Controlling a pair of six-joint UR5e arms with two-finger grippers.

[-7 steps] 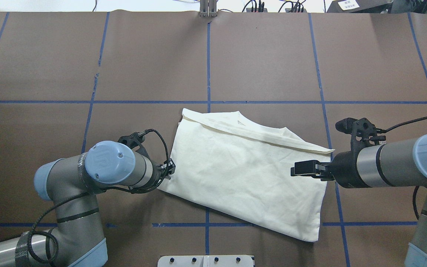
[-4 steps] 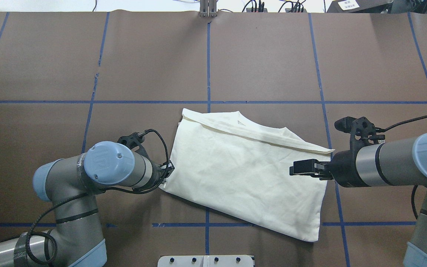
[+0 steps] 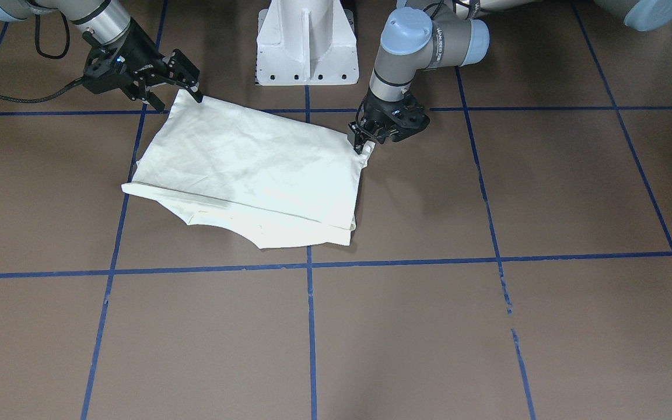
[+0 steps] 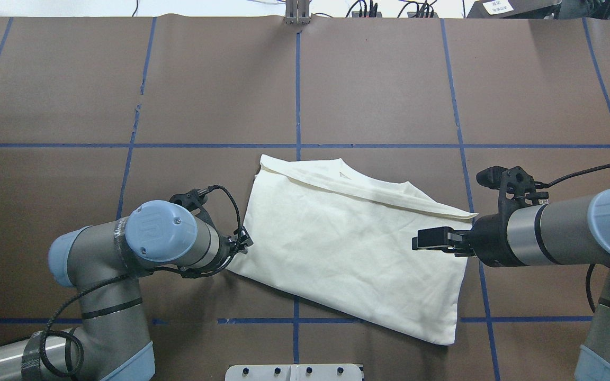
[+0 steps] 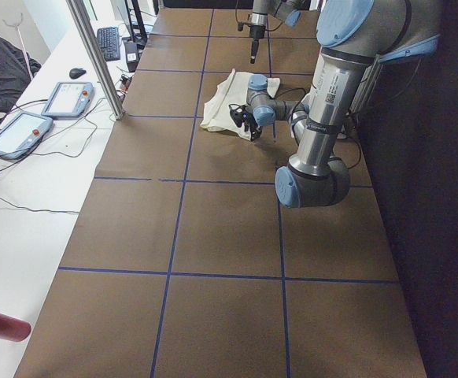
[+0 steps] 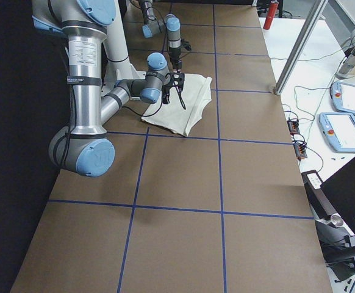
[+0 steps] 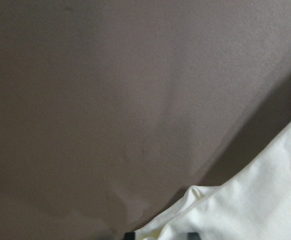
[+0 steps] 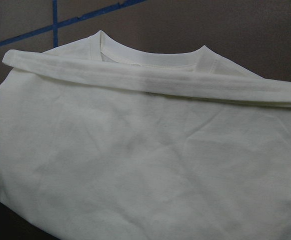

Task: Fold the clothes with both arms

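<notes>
The cream shirt lies folded, plain side up, on the brown table; the cat print is hidden. Its collar and a folded band show along the far edge. My left gripper is partly open at the shirt's near-left corner, and the left wrist view shows bunched fabric between the fingertips. In the overhead view the wrist hides the left gripper. My right gripper is open, hovering over the shirt's right edge with nothing in it.
The white pedestal base stands at the near table edge between the arms. Blue tape lines grid the brown table cover. A red can lies off the far left corner. Tablets sit on a side table.
The right gripper has crept slightly leftward over the shirt. The left arm has shifted only a little at the corner. The shirt lies the same.
</notes>
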